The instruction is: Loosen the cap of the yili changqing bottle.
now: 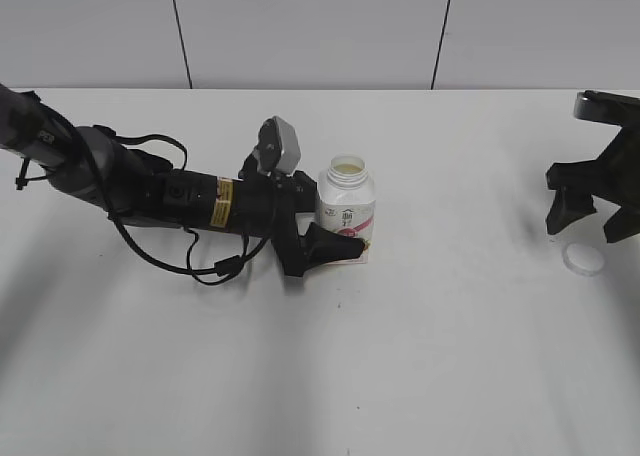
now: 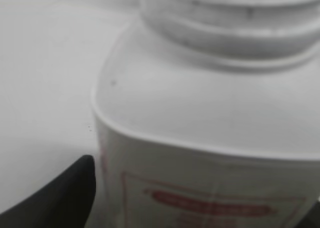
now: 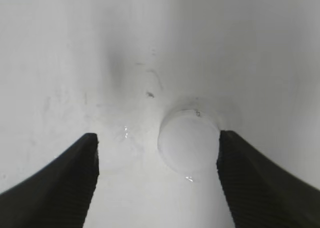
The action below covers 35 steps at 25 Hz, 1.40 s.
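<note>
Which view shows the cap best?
The right wrist view: the cap lies on the table between open fingers, filling the centre. The exterior view shows it small at the right edge. The left wrist view misses it.

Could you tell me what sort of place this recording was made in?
Probably a lab or test bench rather than a home: a bare white table against plain grey wall panels, and two black robot arms working an opened bottle, its cap lying off to the right.
</note>
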Tool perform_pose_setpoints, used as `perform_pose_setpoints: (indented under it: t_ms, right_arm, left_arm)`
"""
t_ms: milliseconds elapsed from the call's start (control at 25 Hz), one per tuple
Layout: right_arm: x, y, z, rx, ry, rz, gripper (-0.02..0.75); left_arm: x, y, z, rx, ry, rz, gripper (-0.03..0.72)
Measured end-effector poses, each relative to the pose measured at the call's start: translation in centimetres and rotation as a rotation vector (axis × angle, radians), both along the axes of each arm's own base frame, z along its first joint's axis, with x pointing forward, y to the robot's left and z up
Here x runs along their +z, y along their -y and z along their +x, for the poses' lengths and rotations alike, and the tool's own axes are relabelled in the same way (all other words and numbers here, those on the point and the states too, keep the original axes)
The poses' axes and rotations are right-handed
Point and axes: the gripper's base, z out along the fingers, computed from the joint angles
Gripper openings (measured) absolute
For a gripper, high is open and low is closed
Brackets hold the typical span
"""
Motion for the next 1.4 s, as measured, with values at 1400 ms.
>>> perform_pose_setpoints:
  t_ms: [1400]
  right_arm:
    - [1.2, -0.2, 0.5, 0.011, -0.026, 0.020, 0.582]
  left_arm:
    - [7.3, 0.4, -0.4, -0.090, 0.088, -0.102, 0.565]
